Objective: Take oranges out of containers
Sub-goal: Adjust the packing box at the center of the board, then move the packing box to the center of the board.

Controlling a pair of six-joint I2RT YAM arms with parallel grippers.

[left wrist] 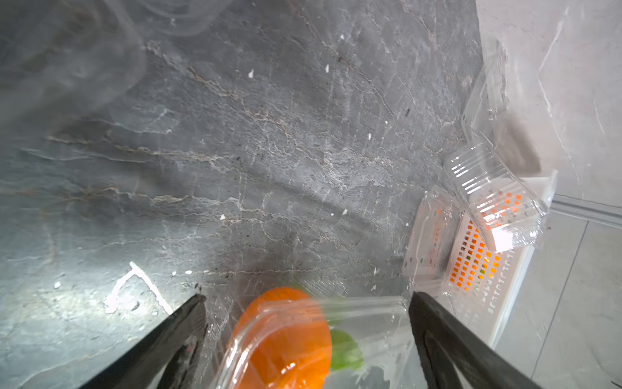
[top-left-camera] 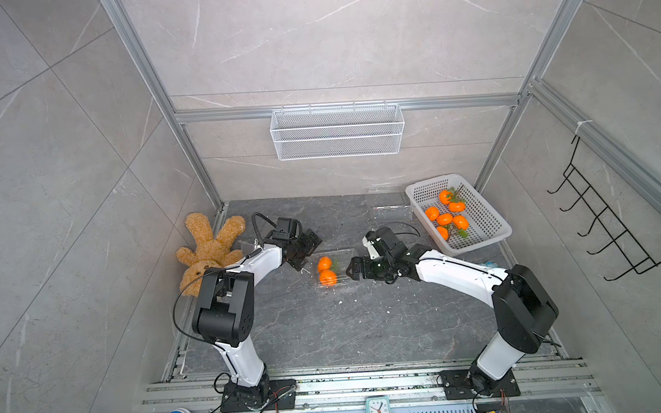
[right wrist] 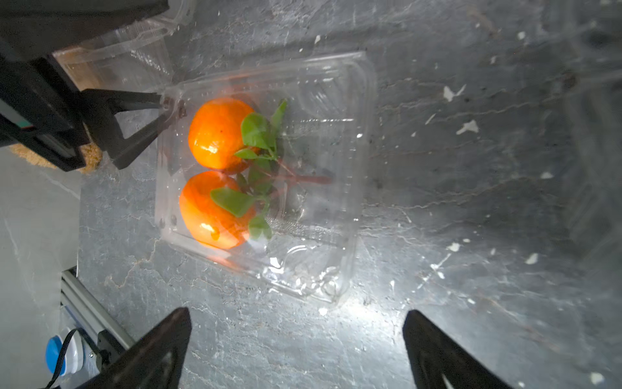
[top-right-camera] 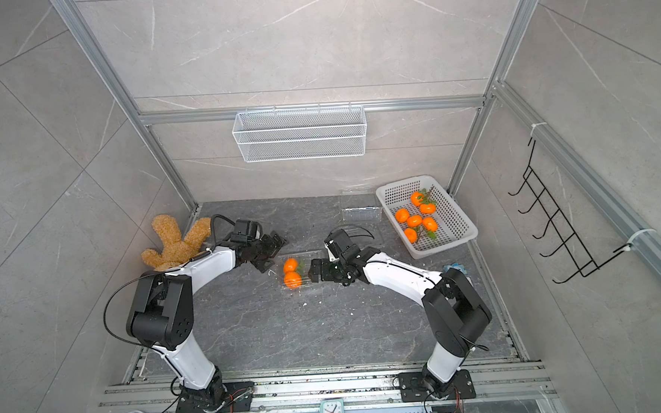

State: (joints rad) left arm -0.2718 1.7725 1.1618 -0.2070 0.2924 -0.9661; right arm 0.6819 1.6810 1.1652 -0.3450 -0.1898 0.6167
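Note:
Two oranges (top-left-camera: pixel 324 263) (top-left-camera: pixel 328 277) with green leaves lie in a clear container (top-left-camera: pixel 344 272) at mid-table, and its lid seems to lie over them. My left gripper (top-left-camera: pixel 308 253) stands open at the container's left end. In the left wrist view this gripper (left wrist: pixel 306 303) straddles the container's end (left wrist: pixel 370 320), with one orange (left wrist: pixel 286 343) between the spread fingers. One left finger (right wrist: pixel 134 101) touches a container corner. My right gripper (top-left-camera: pixel 352 270) is open just right of the container (right wrist: pixel 319 168), with only bare table between its tips (right wrist: pixel 298 316).
A white perforated basket (top-left-camera: pixel 485 222) at the back right holds several oranges (top-left-camera: pixel 444 219). Empty clear containers lie beside it (top-left-camera: pixel 393 212) and near the teddy bear (top-left-camera: pixel 206 245). A wire mesh basket (top-left-camera: pixel 336 133) hangs on the back wall. Black hooks (top-left-camera: pixel 609 224) are on the right wall.

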